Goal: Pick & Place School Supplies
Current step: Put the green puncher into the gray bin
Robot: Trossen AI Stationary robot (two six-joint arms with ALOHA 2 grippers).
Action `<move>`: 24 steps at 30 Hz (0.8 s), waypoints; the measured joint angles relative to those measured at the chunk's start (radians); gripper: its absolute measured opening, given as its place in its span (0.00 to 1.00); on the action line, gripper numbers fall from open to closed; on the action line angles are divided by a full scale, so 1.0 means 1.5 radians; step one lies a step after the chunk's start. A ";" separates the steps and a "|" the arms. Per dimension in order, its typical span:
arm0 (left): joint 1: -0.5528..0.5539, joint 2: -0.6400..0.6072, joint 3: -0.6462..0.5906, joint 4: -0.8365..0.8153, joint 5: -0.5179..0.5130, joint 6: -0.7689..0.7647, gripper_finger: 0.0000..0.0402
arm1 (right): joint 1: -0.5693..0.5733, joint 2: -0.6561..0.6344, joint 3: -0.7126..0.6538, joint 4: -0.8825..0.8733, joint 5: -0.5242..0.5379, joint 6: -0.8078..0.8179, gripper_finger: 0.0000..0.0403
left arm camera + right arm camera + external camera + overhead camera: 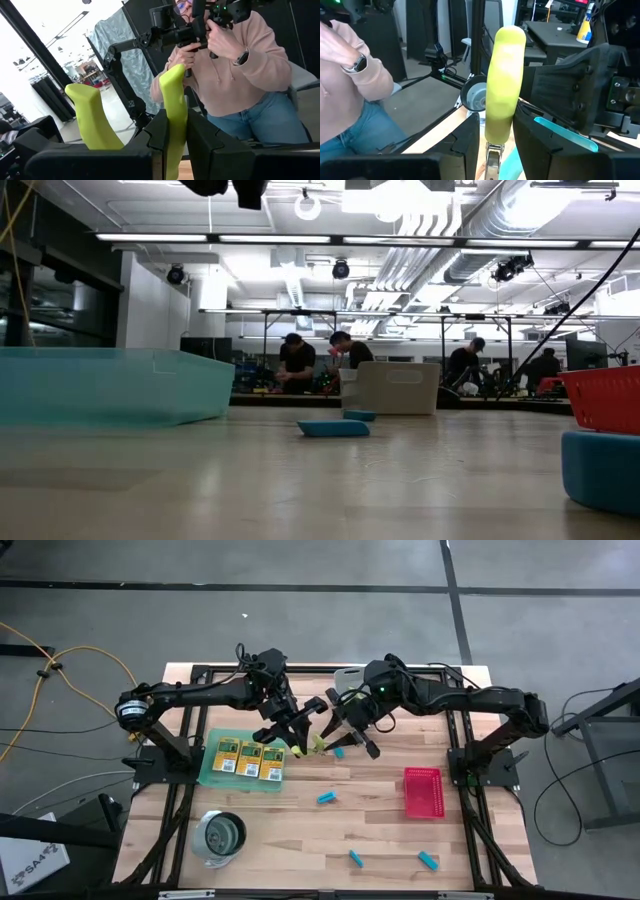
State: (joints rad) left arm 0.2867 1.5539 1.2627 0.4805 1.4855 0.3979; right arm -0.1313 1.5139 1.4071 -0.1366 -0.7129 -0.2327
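Note:
Both arms are raised over the middle of the table, grippers close together. My left gripper (298, 736) (175, 127) is shut on a plier-like tool with two yellow-green handles (92, 117). My right gripper (347, 733) (496, 132) is part open around a yellow-green handle (504, 80) with a metal part (492, 160) at its near end; whether it belongs to the same tool I cannot tell. Three crayon boxes (250, 758) lie in the green bin (208, 768). Light-blue blocks (326, 798) (355, 858) (428, 860) lie on the wood. My left gripper pinches one handle (176, 107) of the tool between its two fingers. The handle's free end sticks out past the fingertips, and the second handle stands free beside it. The tool is lifted clear of the table. My right gripper has the yellow-green handle (501, 117) between its two fingers, low on the handle near the metal part. The handle runs on past the fingertips, along the fingers. It is lifted clear of the table.
A red tray (422, 792) stands at the right, a round metal cup (220, 836) near the front left, and a grey bin (350, 674) at the far edge. Another blue piece (338, 752) shows under the right gripper. A person in a pink top (240, 70) is beyond the table.

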 joint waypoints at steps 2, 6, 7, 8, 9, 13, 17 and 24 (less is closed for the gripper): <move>0.000 0.000 0.000 0.000 0.001 -0.001 0.09 | 0.000 0.000 0.000 0.002 -0.001 0.002 0.27; 0.000 0.000 0.000 0.002 0.001 -0.018 0.09 | 0.000 0.000 0.000 0.002 0.001 -0.001 0.27; 0.000 0.000 0.000 0.006 0.002 -0.030 0.09 | 0.000 0.000 0.000 0.000 0.003 -0.006 0.27; 0.000 0.000 0.000 0.011 0.001 -0.047 0.09 | 0.000 0.000 0.000 -0.004 0.004 -0.016 0.27; 0.000 0.000 0.000 0.017 0.001 -0.061 0.09 | 0.000 0.000 0.000 -0.008 0.005 -0.030 0.27; -0.008 0.000 0.000 0.020 0.003 -0.075 0.09 | 0.000 0.012 0.000 -0.004 -0.009 -0.060 0.27; -0.017 0.000 0.000 0.020 0.008 -0.093 0.09 | 0.000 0.021 0.000 -0.003 -0.036 -0.082 0.27; -0.019 0.000 0.000 0.020 0.004 -0.121 0.09 | 0.000 0.024 0.000 -0.013 -0.033 -0.109 0.27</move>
State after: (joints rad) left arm 0.2584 1.5539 1.2625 0.5112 1.4917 0.2158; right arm -0.1307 1.5494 1.4067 -0.1558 -0.7625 -0.3963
